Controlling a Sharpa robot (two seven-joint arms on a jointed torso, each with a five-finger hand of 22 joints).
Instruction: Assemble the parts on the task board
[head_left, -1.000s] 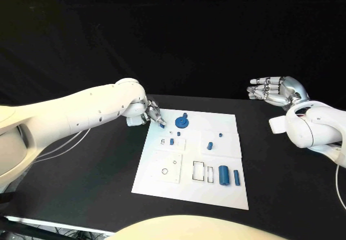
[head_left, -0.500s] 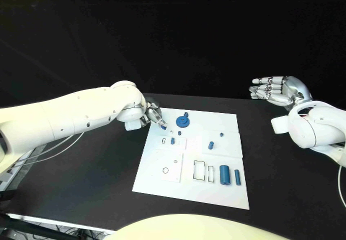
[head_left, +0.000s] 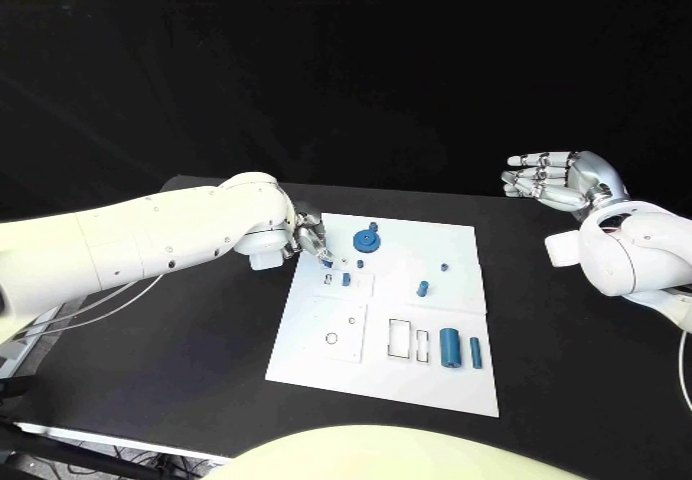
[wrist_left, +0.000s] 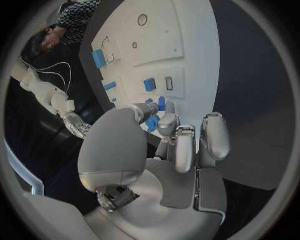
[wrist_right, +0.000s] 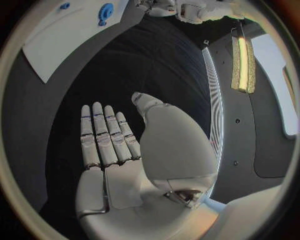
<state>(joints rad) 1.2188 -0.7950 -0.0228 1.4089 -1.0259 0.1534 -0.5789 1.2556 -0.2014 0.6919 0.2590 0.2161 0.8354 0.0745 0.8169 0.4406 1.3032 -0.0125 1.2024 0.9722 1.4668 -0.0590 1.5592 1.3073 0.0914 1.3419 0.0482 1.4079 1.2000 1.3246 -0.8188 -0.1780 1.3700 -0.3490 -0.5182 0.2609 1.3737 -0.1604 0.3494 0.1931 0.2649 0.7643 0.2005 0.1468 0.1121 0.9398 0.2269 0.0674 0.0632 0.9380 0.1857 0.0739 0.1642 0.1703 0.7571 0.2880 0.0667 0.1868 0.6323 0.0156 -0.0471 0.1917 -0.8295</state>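
The white task board (head_left: 378, 375) lies mid-table. My left hand (head_left: 309, 244) hovers over its far left edge, above a small inset plate (head_left: 346, 285), and pinches a small blue part (wrist_left: 152, 124) between thumb and fingertips. A blue gear (head_left: 368, 240) stands just right of that hand. Small blue pegs (head_left: 421, 289) stand mid-board, one more (head_left: 444, 267) farther back. A thick blue cylinder (head_left: 450, 349) and a slim bar (head_left: 475, 352) lie at the near right. My right hand (head_left: 557, 178) is raised off the board's far right, open and holding nothing (wrist_right: 115, 150).
The black table (head_left: 173, 370) surrounds the board, with bare room on both sides. Outlined slots (head_left: 398, 341) and a round hole (head_left: 332, 340) mark the board's near half. My left forearm (head_left: 130, 240) spans the table's left side.
My left hand has edged nearer along the board's left edge, from beside the gear toward the small inset plate, still pinching the part. The right hand has hardly moved.
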